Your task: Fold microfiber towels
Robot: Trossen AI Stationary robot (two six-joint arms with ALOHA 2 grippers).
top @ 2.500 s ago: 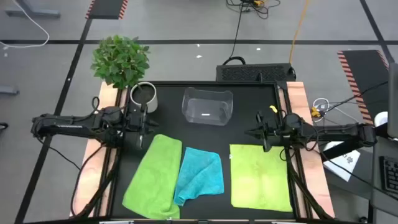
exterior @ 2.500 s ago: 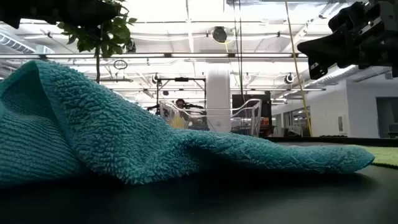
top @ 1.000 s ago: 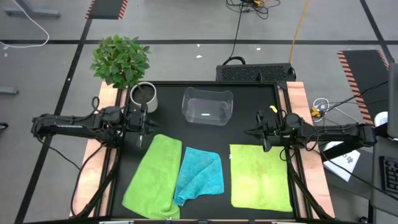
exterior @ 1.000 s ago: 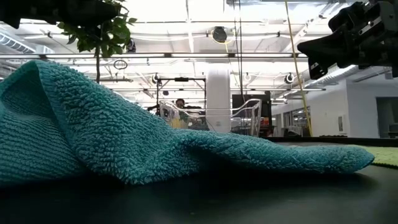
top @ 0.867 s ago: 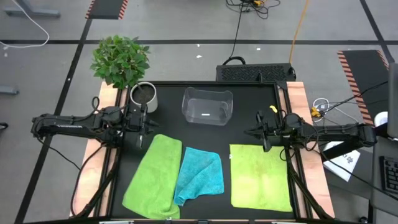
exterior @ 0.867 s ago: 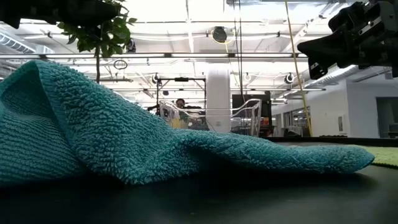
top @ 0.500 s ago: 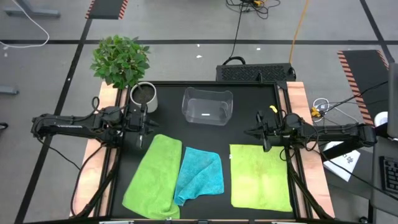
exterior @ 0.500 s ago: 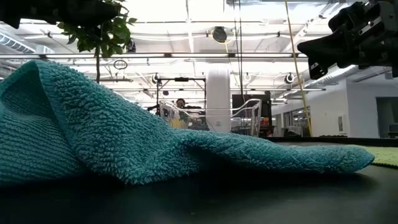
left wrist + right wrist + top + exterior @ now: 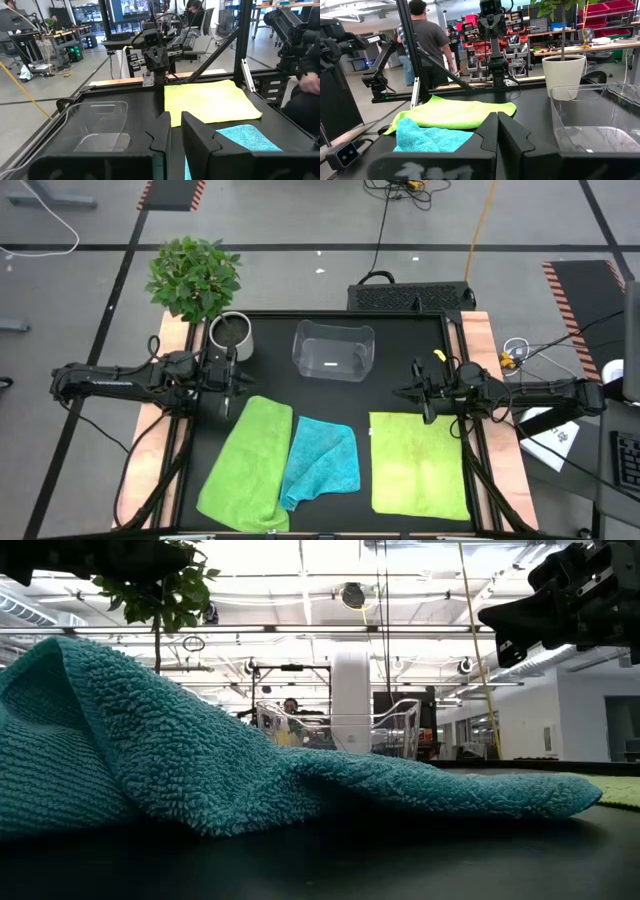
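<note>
Both arms are seen stretched level above the table (image 9: 330,395), each reaching inward from its own side; the left gripper (image 9: 231,383) is held over the dark surface just beyond the far edge of the left lime-green towel (image 9: 245,465), near the white plant pot (image 9: 231,333), and nothing is held in it; its fingers (image 9: 197,137) are seen from the left wrist view standing slightly apart, a narrow gap being left between them; the right gripper (image 9: 424,393) is held by the far edge of the right lime-green towel (image 9: 418,462), with its jaws pressed together and empty, as is shown in the right wrist view, where the two fingers (image 9: 487,132) meet.

The three towels are laid along the near half of the table; the left lime-green one is spread at a slant; the turquoise towel (image 9: 322,460) is rumpled between the two green ones, touching or overlapping the left one; the right lime-green one is laid flat and square; the clear plastic bin (image 9: 333,350) is set at the far middle, apart from all of the cloths.
</note>
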